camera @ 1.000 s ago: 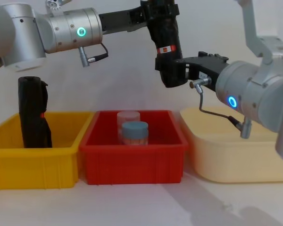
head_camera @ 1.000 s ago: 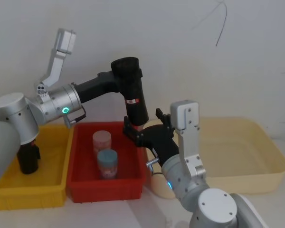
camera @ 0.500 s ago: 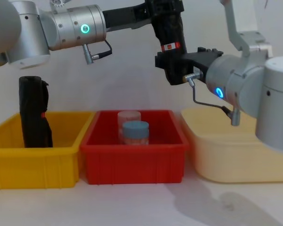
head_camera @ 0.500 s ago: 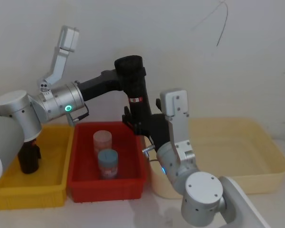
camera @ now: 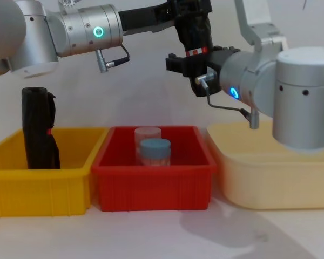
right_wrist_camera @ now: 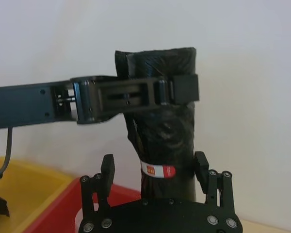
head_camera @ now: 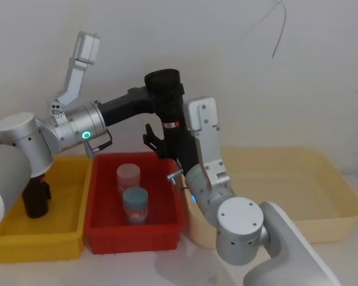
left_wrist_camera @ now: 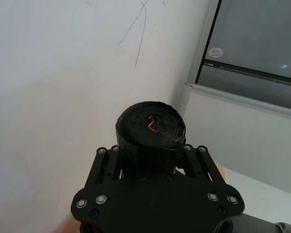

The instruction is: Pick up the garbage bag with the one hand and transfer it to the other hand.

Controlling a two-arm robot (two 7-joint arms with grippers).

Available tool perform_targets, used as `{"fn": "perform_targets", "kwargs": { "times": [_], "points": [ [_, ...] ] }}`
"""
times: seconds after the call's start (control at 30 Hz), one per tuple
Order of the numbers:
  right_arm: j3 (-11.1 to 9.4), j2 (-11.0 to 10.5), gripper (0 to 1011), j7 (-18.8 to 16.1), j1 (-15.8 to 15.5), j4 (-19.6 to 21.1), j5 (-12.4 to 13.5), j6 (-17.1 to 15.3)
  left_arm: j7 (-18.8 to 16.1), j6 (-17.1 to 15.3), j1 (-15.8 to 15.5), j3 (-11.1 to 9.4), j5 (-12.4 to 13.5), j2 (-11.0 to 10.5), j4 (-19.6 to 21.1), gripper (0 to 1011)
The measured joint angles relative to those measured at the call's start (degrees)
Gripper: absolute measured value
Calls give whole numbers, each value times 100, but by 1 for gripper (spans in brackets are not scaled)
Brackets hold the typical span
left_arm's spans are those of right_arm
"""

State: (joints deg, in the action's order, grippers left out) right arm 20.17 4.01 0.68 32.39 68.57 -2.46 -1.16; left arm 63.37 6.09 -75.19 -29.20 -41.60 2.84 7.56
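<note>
Garbage bag, a tight black cylindrical roll of plastic with a red-and-white label band, hangs nearly upright in the air above the far right corner of the red plastic bin. On the left, the silver-grey arm with the green ring reaches across, and its left gripper is clenched on the upper part of the roll. Just below it, the right gripper, on the blue-ringed arm, stands with its fingers spread to either side of the roll at the label band, not touching it.

The main danger, as I judge it, is timing. If the left gripper lets go before the right one has closed firmly, the roll falls into the red bin onto the two lidded plastic jars. The right gripper would grip low on a tall roll, so it could tip over once the top is freed. Soft plastic may also give under the fingers and slide through. The two grippers are close together, so a careless pull-away could knock one against the other
</note>
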Motion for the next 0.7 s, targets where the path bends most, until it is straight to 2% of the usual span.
{"fn": "perform_targets", "kwargs": {
  "times": [0.23, 0.37, 0.43, 0.47, 0.57, 0.7],
  "points": [
    [25, 95, 996, 57, 245, -293, -124, 6, 12, 9, -16, -6, -7, 10, -31, 504],
    [31, 121, 940, 71, 309, -366, -156, 11, 18, 12, -23, -8, -10, 13, -42, 504],
    [36, 139, 888, 87, 357, -423, -181, 15, 20, 14, -26, -10, -12, 14, -47, 503],
    [38, 143, 831, 89, 367, -435, -186, 16, 20, 14, -27, -10, -12, 15, -48, 503],
    [42, 158, 780, 95, 403, -479, -205, 20, 22, 16, -30, -12, -14, 16, -53, 503],
    [45, 171, 647, 102, 437, -521, -224, 23, 23, 18, -31, -13, -16, 18, -59, 503]
  ]
}}
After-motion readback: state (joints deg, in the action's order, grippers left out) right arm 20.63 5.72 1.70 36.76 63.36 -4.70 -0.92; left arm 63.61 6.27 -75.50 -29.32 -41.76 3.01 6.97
